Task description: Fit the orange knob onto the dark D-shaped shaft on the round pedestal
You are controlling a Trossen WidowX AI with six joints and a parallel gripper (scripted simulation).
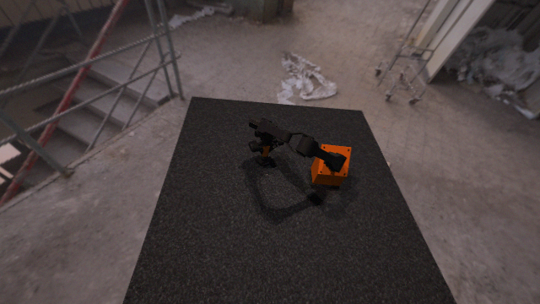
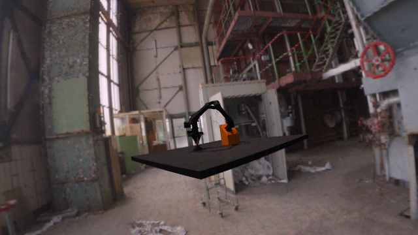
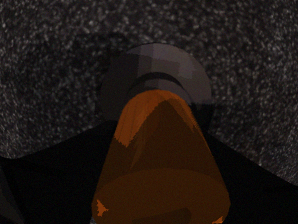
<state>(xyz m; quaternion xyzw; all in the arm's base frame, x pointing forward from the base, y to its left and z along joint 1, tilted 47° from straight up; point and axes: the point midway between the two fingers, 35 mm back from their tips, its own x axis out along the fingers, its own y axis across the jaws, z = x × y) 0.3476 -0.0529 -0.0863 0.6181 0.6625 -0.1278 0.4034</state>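
My gripper (image 1: 265, 149) (image 2: 196, 138) is shut on the orange knob (image 1: 266, 150) (image 2: 197, 140) (image 3: 161, 176). In the wrist view the knob fills the middle as an orange cone-like body pointing down at the round grey pedestal (image 3: 174, 70). The knob's lower end sits right over the pedestal's centre and hides the dark shaft. In the top view the knob hangs just above the small dark pedestal (image 1: 266, 162) on the black table (image 1: 236, 236). I cannot tell how far down the knob has slid.
The arm's orange base block (image 1: 331, 166) (image 2: 228, 135) stands on the table to the right of the pedestal. The arm casts a dark looping shadow (image 1: 274, 198) on the table in front.
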